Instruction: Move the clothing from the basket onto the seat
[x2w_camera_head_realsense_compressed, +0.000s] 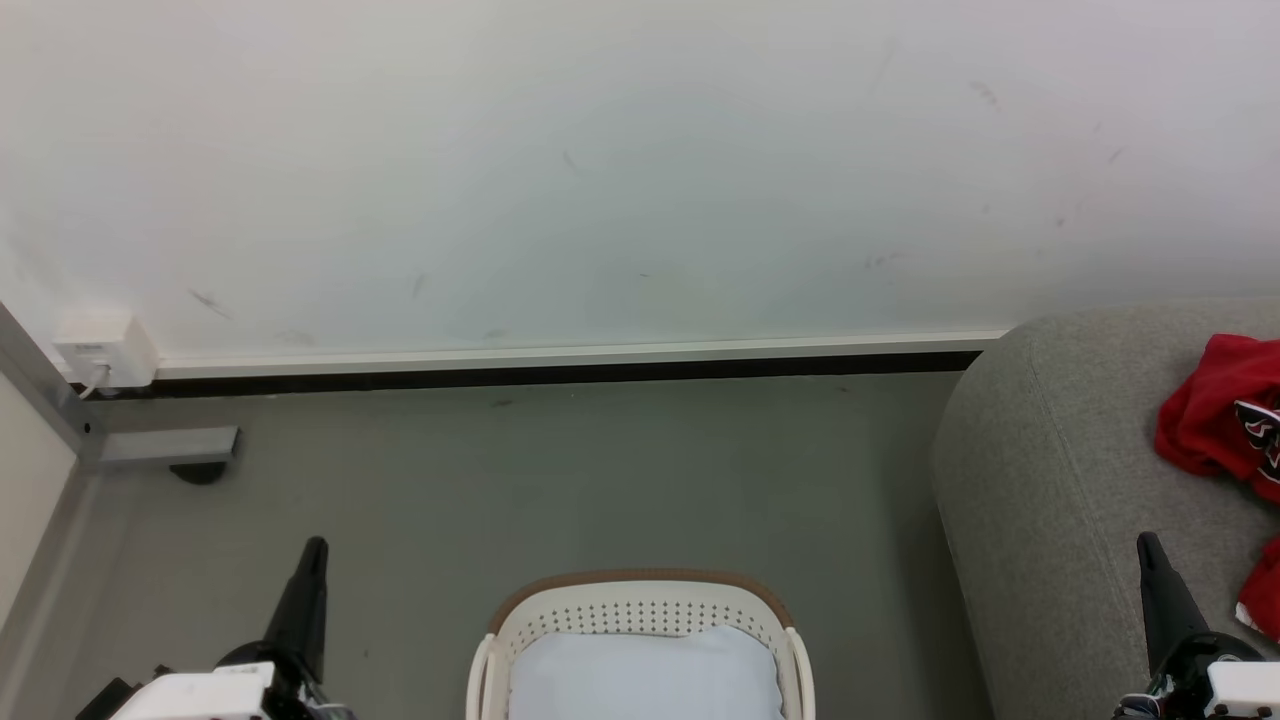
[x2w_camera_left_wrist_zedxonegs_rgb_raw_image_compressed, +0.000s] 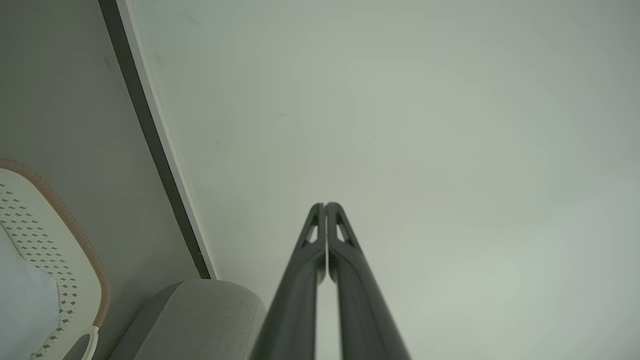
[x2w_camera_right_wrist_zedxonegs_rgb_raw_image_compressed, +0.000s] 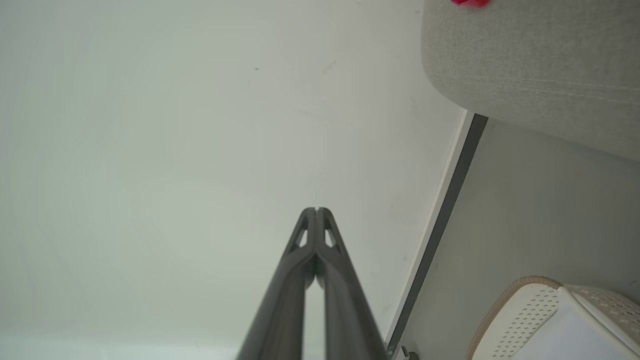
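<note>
Left jaws are sitting close at the bottom, and their two dark fingers (x2w_camera_left_wrist_zedxonegs_rgb_raw_image_compressed: 300, 280) are pressing together with nothing between them. Just to the right of them, between both jaws, the basket (x2w_camera_head_realsense_compressed: 640, 612) is standing on the floor (x2w_camera_head_realsense_compressed: 560, 480). A pale pad (x2w_camera_head_realsense_compressed: 645, 675) is lying inside it. No red cloth is showing on top, though the near part is getting cut off. Right jaws are clenching too, with their fingers (x2w_camera_right_wrist_zedxonegs_rgb_raw_image_compressed: 295, 280) touching and carrying nothing. They are hanging over the seat (x2w_camera_head_realsense_compressed: 1050, 480). Ahead and to the right of them the clothing (x2w_camera_head_realsense_compressed: 1215, 410) is resting on the seat, so the job is looking done or nearly done.

If more red cloth is hiding under the pad, I am thinking the jaws should be opening wide first. Then they should be going straight down, pinching only red cloth, and rising above the brown rim (x2w_camera_head_realsense_compressed: 640, 577) before swinging right. The seat's rounded edge is sitting near the right jaws, so a high carry is looking safer. Bare floor is giving lots of room ahead of the left jaws, up to the wall (x2w_camera_head_realsense_compressed: 640, 180). A grey metal foot (x2w_camera_head_realsense_compressed: 170, 445) is lying ahead and to the left of the left jaws, well apart.
</note>
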